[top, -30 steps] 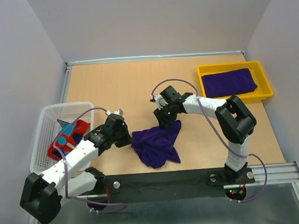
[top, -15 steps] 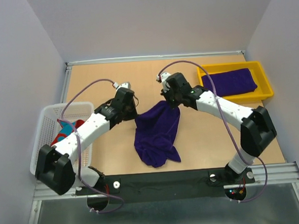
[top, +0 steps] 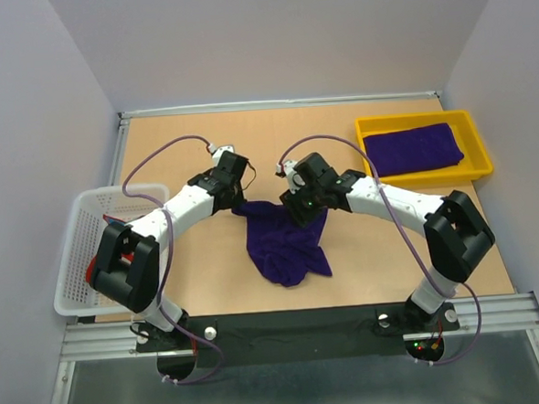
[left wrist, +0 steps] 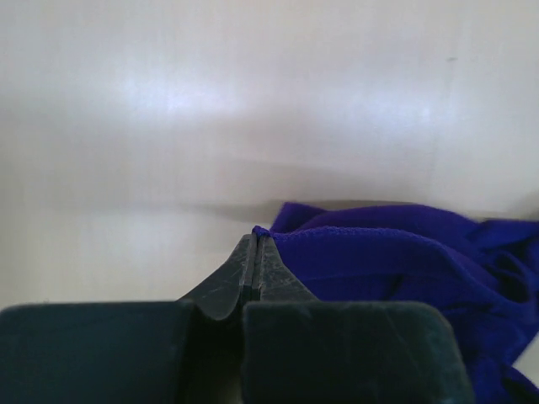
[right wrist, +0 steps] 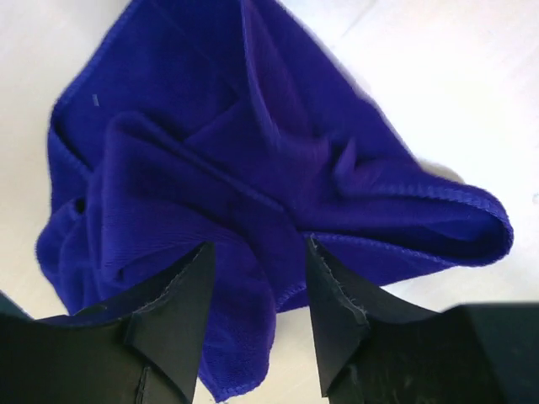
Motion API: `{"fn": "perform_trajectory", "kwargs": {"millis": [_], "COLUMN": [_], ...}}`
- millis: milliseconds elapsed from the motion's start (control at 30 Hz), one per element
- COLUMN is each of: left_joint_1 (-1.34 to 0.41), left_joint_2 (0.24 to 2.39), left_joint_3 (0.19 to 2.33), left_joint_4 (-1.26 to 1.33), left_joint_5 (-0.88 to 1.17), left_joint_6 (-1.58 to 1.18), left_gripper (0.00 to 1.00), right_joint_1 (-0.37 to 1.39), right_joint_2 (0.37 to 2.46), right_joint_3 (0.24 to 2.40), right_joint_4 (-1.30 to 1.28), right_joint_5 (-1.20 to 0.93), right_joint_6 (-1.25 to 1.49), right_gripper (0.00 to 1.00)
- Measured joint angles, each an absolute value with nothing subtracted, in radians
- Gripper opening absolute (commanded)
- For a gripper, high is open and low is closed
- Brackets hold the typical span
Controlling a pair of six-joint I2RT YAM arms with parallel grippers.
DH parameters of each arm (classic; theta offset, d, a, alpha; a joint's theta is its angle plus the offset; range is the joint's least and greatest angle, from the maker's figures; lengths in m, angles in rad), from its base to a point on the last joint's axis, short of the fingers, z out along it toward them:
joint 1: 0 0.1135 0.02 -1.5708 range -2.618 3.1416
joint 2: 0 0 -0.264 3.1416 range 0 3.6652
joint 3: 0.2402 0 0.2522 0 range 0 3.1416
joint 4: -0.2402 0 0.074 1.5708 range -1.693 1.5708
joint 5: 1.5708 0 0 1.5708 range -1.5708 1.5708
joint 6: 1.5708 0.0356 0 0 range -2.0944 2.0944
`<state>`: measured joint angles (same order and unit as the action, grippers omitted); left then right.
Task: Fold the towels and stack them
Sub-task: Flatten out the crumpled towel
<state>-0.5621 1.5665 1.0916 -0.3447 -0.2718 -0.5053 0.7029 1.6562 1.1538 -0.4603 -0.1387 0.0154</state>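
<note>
Top view: a loose purple towel (top: 286, 242) lies crumpled on the desk (top: 184, 143), in the middle between the two arms. The left arm (top: 174, 212) reaches in from the left, and the left jaws meet the towel's upper left corner. The right arm (top: 388, 199) reaches in from the right, and the right jaws sit over the towel's upper right part. A yellow tray (top: 472, 144) stands at the far right of the desk and holds a folded purple towel (top: 411, 147) lying flat. A white basket (top: 75, 232) sits at the left edge, partly hidden by the left arm.

Left wrist view: the left jaws are clenched, with no gap between them, pinching the hemmed corner of the purple towel (left wrist: 396, 252). The rest of the cloth trails off to the right over the pale desk (left wrist: 168, 126).

Right wrist view: the right jaws are released and stand well apart. The purple towel (right wrist: 253, 160) lies bunched in folds beneath and between them, resting on the desk (right wrist: 438, 84). Neither jaw is pressing cloth against the other.
</note>
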Motion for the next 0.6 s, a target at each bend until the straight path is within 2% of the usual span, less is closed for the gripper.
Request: {"fn": "perform_trajectory", "kwargs": {"millis": [300,600], "left_joint_1": [-0.531,-0.531], "left_joint_2": [1.541,1.452], "left_joint_3": [1.002,0.921], "left_joint_4": [-0.347,-0.339], "left_joint_5": [-0.282,-0.262], "left_joint_6": [-0.467,-0.453], "left_gripper": [0.0,0.0], "right_joint_1": [0.622,0.57], "right_joint_2": [1.686,1.879], "right_joint_3": [1.256,1.34], "right_joint_4": [-0.468,-0.445], "right_joint_5": [-0.025,0.027], "right_joint_6": [0.024,0.004], "right_gripper": [0.52,0.51]}}
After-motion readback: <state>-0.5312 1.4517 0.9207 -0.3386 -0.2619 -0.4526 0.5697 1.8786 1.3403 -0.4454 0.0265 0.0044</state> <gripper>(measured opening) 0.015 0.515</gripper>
